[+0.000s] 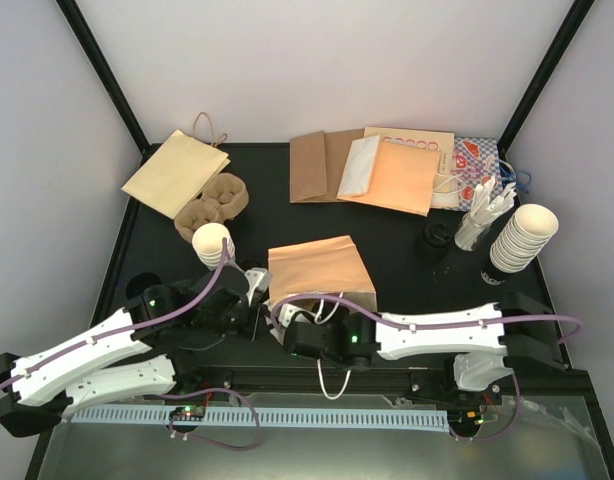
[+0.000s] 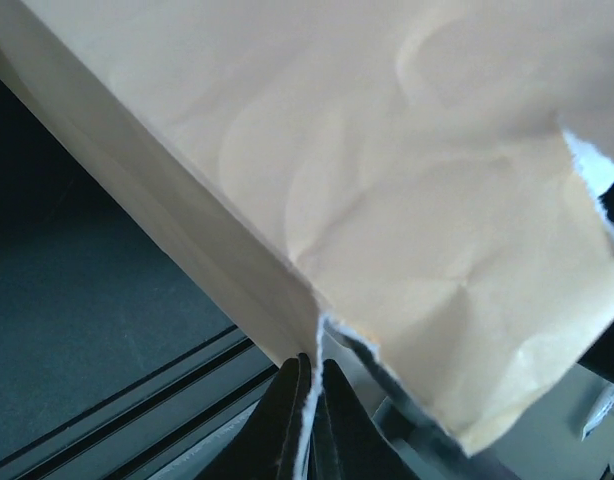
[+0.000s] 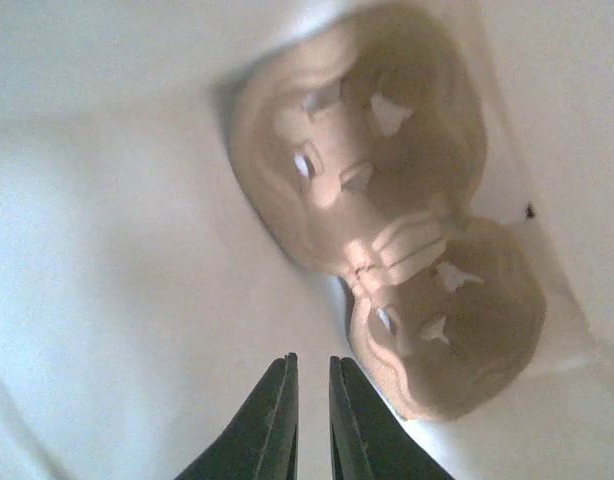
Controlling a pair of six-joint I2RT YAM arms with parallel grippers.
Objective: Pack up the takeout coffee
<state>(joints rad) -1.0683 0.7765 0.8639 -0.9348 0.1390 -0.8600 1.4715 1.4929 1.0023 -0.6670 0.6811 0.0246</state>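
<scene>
A tan paper bag (image 1: 322,268) lies on its side mid-table, its mouth toward the arms. My left gripper (image 2: 312,365) is shut on the bag's torn white rim (image 2: 332,325), at the mouth's left corner (image 1: 259,288). My right gripper (image 3: 312,365) reaches inside the bag, its jaws a narrow slit apart with nothing between them. Just beyond its fingertips a brown pulp two-cup carrier (image 3: 387,210) rests against the white lining. The takeout coffee is out of view. A stack of cream cups (image 1: 213,243) stands left of the bag.
A second pulp carrier (image 1: 212,203) and a flat tan bag (image 1: 175,170) sit at the back left. Flat bags and sleeves (image 1: 387,170) line the back. A leaning cream cup stack (image 1: 522,238), white utensils (image 1: 482,215) and a black lid stack (image 1: 434,240) stand at the right.
</scene>
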